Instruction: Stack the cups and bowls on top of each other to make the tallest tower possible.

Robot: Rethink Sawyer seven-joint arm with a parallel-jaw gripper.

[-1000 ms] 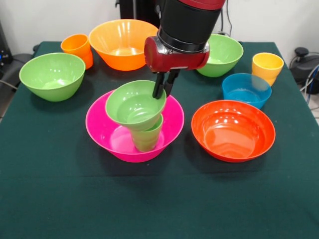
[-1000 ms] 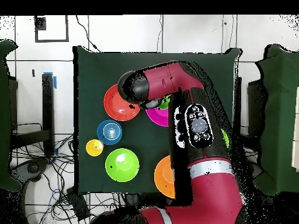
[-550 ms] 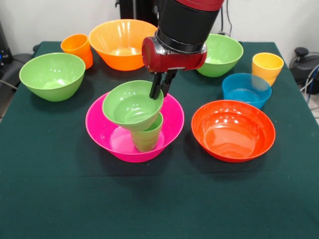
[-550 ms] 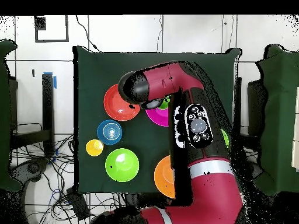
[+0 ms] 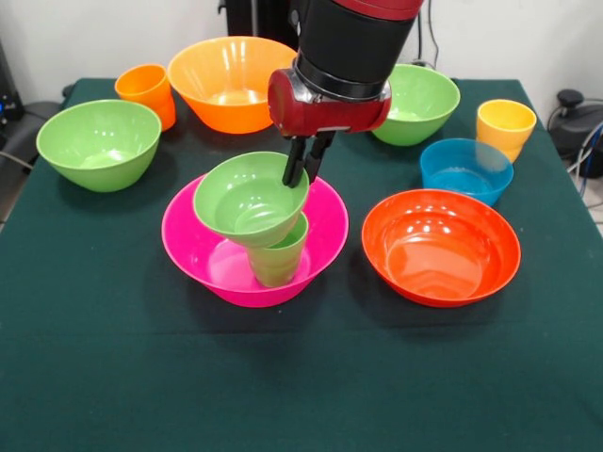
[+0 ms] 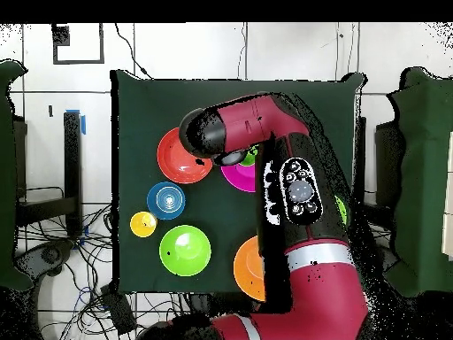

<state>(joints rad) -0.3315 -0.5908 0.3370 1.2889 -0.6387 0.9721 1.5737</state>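
Front view: gripper (image 5: 301, 172) fingers pinch the rim of the small green plastic bowl (image 5: 247, 200), which sits tilted on the green plastic cup (image 5: 278, 259) inside the large pink plastic bowl (image 5: 212, 264) at desk (image 5: 113, 358) centre. Overhead view: arm (image 6: 292, 190) hides most of the stack; part of the pink bowl and a patch of green show.

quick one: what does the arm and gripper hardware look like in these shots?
Sawyer arm: glossy red shell with black joint sections. The wrist is a black cylinder ending in a rounded red housing. Gripper: two slim black fingers. From overhead, a black oval panel with round buttons and a silver band lower down.
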